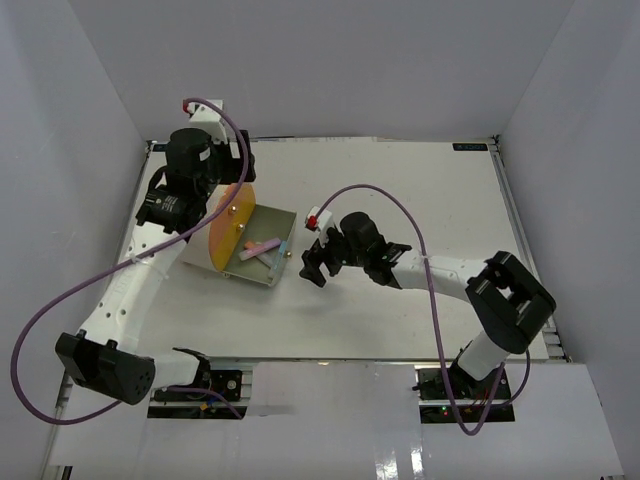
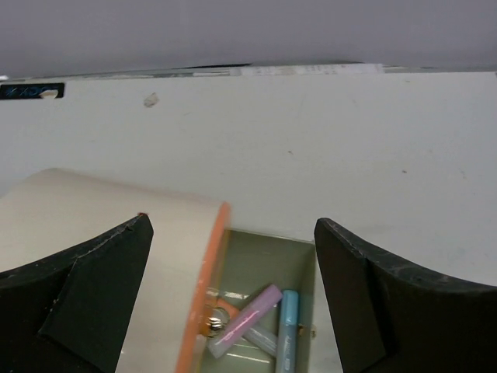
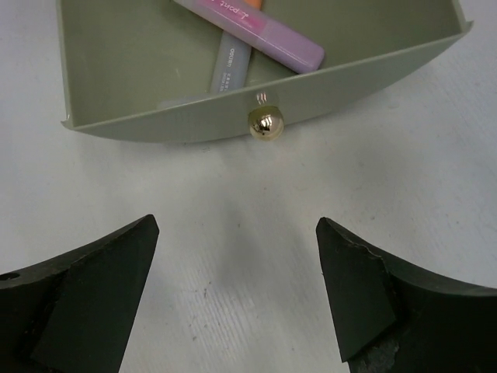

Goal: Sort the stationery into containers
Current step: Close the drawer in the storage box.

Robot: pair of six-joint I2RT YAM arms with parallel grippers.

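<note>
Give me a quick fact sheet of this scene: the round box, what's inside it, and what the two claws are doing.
Container: cream cylinder with an orange face, on the table
Drawer: green drawer pulled out, brass knob on its front
Contents: pink pen, grey pen, light blue pen
Left arm: left gripper open, above the cylinder, holding nothing
Right arm: right gripper open, facing the knob, not touching it
</note>
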